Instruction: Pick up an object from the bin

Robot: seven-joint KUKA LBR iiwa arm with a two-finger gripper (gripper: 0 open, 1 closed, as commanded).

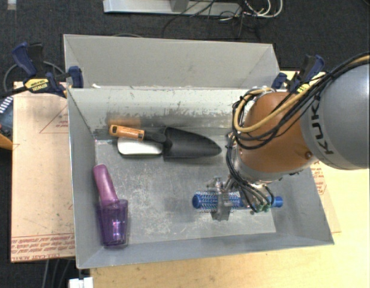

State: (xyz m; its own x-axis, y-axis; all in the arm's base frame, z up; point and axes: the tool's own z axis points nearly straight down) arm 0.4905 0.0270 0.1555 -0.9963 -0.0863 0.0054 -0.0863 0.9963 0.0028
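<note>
Grey bin (173,71), hand (220,206) over blue bristle brush (202,201) — lower right

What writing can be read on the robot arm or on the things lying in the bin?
"KUK": large black letters on the grey arm link; any further letters cannot be made out.
None can be read on the blue brush, the purple plastic tool, the black trowel or the white oblong piece.
</note>
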